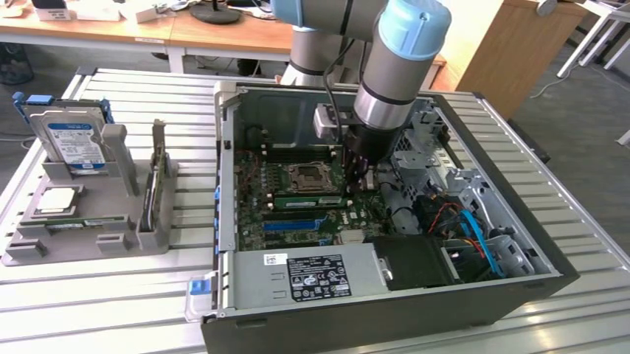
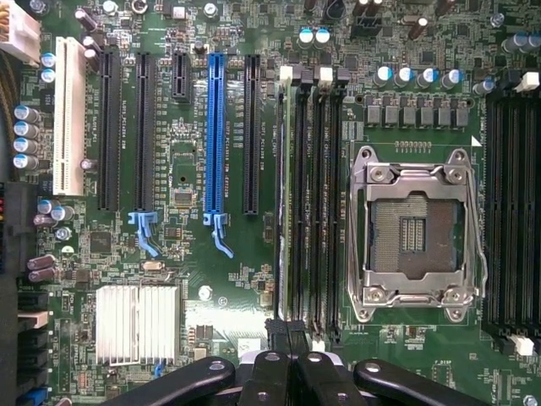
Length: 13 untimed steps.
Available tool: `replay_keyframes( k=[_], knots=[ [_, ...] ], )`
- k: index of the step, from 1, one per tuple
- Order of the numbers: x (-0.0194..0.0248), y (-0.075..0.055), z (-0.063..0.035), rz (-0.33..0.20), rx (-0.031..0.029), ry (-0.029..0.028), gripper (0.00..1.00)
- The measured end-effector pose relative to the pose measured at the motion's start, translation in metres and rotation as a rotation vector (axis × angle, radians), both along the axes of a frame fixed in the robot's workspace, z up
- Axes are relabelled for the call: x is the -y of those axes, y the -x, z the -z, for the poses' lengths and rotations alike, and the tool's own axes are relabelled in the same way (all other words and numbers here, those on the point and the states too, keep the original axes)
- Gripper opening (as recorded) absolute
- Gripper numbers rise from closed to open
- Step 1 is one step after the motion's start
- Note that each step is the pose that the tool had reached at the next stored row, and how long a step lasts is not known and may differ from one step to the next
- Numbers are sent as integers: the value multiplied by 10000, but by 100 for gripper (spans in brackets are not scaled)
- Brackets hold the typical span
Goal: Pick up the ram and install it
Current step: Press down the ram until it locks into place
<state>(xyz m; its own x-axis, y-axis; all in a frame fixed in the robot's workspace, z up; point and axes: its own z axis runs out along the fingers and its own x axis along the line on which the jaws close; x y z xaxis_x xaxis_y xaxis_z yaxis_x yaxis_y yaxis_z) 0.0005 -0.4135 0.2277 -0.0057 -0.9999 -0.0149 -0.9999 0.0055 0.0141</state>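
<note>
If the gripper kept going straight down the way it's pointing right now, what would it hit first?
Most likely the green motherboard inside the open black computer case. The shut black gripper points down at the bank of long black memory slots beside the empty silver CPU socket. Depth is unclear.

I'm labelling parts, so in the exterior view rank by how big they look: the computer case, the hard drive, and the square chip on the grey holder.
1. Computer case
2. Hard drive
3. Square chip
</note>
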Motion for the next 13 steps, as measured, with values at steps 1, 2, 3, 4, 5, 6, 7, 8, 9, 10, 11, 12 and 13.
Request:
replay_keyframes(
  k=[1, 2, 3, 4, 5, 6, 7, 8, 9, 10, 11, 12, 13],
  knots=[
    [0, 0, 1, 0, 0, 0, 11],
    [0, 0, 3, 0, 1, 0, 11],
    [0, 0, 3, 0, 0, 0, 11],
    [0, 0, 3, 1, 0, -1, 11],
    [0, 0, 3, 0, 0, -1, 11],
    [0, 0, 3, 1, 0, 0, 11],
    [0, 0, 3, 0, 1, -1, 11],
    [0, 0, 3, 1, 1, -1, 11],
    [-3, 0, 5, 1, 2, -4, 11],
    [-5, -1, 5, 1, 2, -4, 11],
    [-9, -1, 4, 1, 1, -2, 11],
    [-13, -1, 4, 1, 1, -2, 11],
    [-17, -2, 4, 1, 1, -2, 11]
  ],
)
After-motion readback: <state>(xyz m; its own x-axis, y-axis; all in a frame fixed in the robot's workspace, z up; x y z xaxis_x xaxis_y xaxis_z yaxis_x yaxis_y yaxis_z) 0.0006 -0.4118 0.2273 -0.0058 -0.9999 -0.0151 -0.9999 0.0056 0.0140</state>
